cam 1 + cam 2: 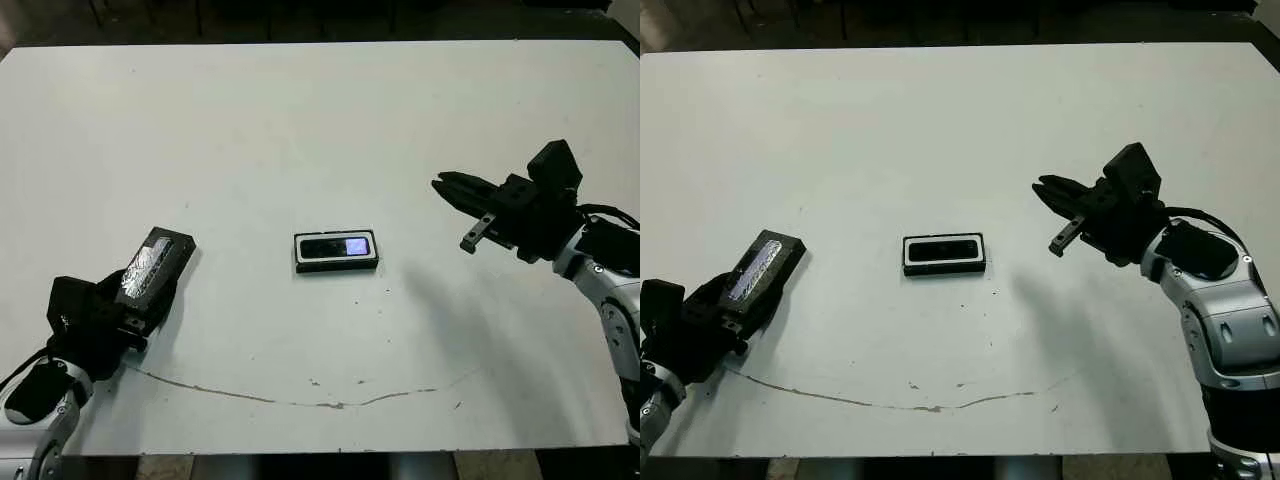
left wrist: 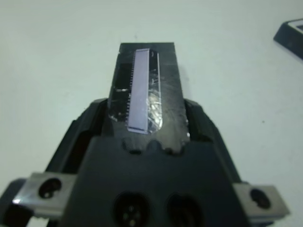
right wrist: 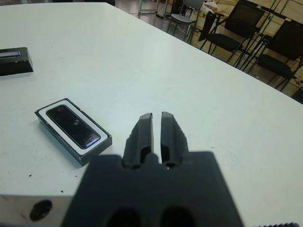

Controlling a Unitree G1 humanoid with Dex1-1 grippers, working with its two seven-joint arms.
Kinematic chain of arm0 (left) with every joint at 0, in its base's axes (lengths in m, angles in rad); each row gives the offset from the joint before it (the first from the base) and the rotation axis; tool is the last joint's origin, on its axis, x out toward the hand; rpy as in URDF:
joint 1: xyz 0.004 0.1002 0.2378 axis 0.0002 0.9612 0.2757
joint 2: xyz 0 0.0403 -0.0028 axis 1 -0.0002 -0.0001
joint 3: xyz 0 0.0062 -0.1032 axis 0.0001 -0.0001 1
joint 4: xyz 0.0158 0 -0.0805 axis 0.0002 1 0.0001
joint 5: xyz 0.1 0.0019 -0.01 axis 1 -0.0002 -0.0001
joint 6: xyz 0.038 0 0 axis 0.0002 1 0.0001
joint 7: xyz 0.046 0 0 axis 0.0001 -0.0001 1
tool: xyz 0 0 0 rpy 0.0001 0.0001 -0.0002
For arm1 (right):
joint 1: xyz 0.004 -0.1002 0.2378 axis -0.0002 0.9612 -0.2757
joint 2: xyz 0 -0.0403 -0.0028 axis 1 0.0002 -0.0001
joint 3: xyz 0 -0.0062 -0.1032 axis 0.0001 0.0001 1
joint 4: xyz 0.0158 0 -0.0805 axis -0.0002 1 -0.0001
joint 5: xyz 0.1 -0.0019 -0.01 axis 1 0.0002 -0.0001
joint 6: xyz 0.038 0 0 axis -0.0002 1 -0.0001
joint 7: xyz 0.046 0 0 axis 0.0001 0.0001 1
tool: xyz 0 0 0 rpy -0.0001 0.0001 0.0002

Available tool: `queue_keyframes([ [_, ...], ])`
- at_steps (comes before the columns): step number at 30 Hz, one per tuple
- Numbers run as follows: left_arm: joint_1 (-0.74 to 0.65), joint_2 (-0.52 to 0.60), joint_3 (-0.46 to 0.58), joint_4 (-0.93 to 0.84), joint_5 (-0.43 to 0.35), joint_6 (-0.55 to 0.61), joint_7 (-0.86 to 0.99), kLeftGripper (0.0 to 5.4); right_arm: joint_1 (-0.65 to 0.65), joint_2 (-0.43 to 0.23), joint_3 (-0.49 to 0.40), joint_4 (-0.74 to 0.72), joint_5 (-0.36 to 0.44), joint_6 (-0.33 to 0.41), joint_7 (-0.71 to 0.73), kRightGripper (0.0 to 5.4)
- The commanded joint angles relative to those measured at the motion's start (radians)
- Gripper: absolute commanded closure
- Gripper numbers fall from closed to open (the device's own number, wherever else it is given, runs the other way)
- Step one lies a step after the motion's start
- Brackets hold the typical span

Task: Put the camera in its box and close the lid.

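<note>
White worktop fills most of the view, with a thin dark crack line near its front edge. Dark floor beyond the far edge. Several black chairs stand past the worktop's side.

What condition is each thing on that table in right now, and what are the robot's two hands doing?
camera: lying flat inside the box, screen up.
box: open, no lid on it, resting mid-table.
lid: off the box, gripped in the left hand, shiny panel up.
left hand: shut on the lid, at the table's left.
right hand: empty, fingers almost together, raised to the right of the box.
</note>
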Motion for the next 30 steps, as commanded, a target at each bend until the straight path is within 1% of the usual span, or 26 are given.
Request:
queue_keyframes([
  [1,0.018,0.013,-0.026,0.007,0.024,0.053,0.001,2.57,0.017,-0.009,0.013,-0.004,-0.010,0.019,-0.005,5.40],
  [3,-0.004,0.023,-0.027,-0.012,0.033,0.035,-0.004,2.57,0.018,-0.006,0.015,-0.004,-0.013,0.015,-0.007,5.40],
  [5,-0.039,0.039,-0.023,-0.038,0.033,0.045,-0.011,2.57,0.018,-0.003,0.015,-0.003,-0.014,0.011,-0.007,5.40],
  [8,-0.128,0.057,0.001,-0.076,-0.002,0.089,-0.022,2.57,0.018,0.005,0.012,0.000,-0.009,0.004,-0.007,5.40],
  [12,-0.263,0.108,0.009,-0.071,-0.024,0.101,-0.072,2.57,0.013,0.005,0.013,0.003,-0.014,0.002,-0.009,5.40],
  [16,-0.417,0.158,-0.021,0.030,-0.044,0.052,-0.190,2.57,0.009,0.006,0.013,0.019,-0.017,-0.012,-0.007,5.40],
  [21,-0.584,0.167,-0.099,0.172,-0.047,0.037,-0.299,2.57,0.001,0.003,0.013,0.014,-0.013,0.010,-0.012,5.40],
  [26,-0.698,0.135,-0.188,0.351,-0.030,-0.017,-0.396,2.57,0.002,0.000,0.016,0.015,-0.015,0.008,-0.013,5.40],
  [30,-0.759,0.136,-0.261,0.468,0.000,-0.064,-0.487,2.57,0.005,0.000,0.009,0.013,-0.009,0.012,-0.013,5.40],
])
